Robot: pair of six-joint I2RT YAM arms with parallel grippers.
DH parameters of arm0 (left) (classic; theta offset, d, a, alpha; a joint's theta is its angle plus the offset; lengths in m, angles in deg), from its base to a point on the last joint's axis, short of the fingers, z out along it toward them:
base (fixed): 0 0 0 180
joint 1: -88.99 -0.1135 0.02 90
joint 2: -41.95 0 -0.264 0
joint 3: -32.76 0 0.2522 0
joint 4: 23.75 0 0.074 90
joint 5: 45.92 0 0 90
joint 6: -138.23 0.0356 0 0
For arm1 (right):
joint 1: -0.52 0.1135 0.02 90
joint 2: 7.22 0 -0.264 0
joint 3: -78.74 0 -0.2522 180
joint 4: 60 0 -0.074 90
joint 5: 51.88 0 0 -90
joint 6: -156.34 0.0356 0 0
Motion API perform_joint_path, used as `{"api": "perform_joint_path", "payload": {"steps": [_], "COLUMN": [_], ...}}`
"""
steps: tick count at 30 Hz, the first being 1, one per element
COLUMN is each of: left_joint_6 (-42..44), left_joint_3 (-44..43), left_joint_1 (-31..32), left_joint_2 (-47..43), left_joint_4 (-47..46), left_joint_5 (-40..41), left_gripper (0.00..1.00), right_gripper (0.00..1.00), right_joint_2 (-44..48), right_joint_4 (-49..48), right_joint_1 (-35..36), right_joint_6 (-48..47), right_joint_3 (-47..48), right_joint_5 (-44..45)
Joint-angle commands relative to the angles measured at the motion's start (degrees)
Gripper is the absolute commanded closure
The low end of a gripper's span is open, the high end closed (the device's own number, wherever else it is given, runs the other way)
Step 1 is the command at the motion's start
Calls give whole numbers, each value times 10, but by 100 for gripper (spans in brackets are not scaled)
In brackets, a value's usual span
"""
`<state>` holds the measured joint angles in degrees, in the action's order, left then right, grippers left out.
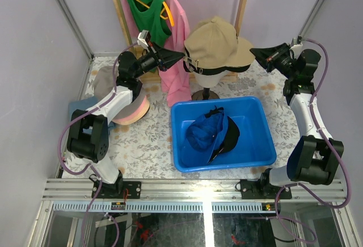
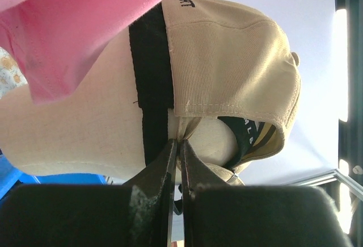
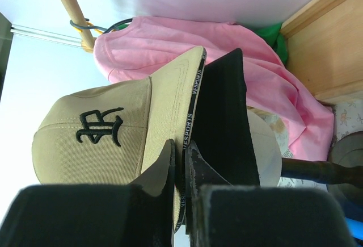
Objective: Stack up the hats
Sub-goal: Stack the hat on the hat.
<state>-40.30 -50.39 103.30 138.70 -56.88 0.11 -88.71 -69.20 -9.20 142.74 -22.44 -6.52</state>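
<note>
Right end effector (image 3: 180,151) is clenched on the brim edge of the khaki cap (image 3: 96,128). The left end effector (image 2: 177,146) is closed too, with its tips at this cap's rear strap, but I cannot tell if it really pinches the strap. Nearest to the robot, the blue tub (image 1: 177,145) on the surface (image 1: 147,139) holds a blue-and-black cap (image 1: 229,136), lying loosely. Further back, the khaki cap sits on the mannequin head (image 1: 209,79), over a black cap (image 3: 227,116). I judge it light, with a soft crown and a stiff brim, so brim and strap are good places to hold, while the crown would collapse.
</note>
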Motion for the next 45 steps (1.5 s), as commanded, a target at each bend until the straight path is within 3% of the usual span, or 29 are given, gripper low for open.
{"api": "perform_joint_path", "payload": {"steps": [1,20,31,39,45], "left_joint_6": [31,85,-8,-46,-52], "left_joint_3": [17,7,14,14,20], "left_joint_1": [7,8,6,6,4], "left_joint_2": [-17,-15,-2,5,2], "left_joint_4": [14,105,-53,-105,-112], "left_joint_5": [-35,-40,-7,12,15], "left_gripper": [100,100,98,84,76], "right_gripper": [100,100,100,77,66], "right_joint_2": [-4,-20,-14,-4,3], "right_joint_4": [93,149,138,97,94], "right_joint_1": [4,4,4,4,4], "right_joint_6": [-107,-173,-151,-121,-117], "right_joint_3": [-9,-7,22,22,25], "right_joint_5": [-32,-21,-35,-39,-35]}}
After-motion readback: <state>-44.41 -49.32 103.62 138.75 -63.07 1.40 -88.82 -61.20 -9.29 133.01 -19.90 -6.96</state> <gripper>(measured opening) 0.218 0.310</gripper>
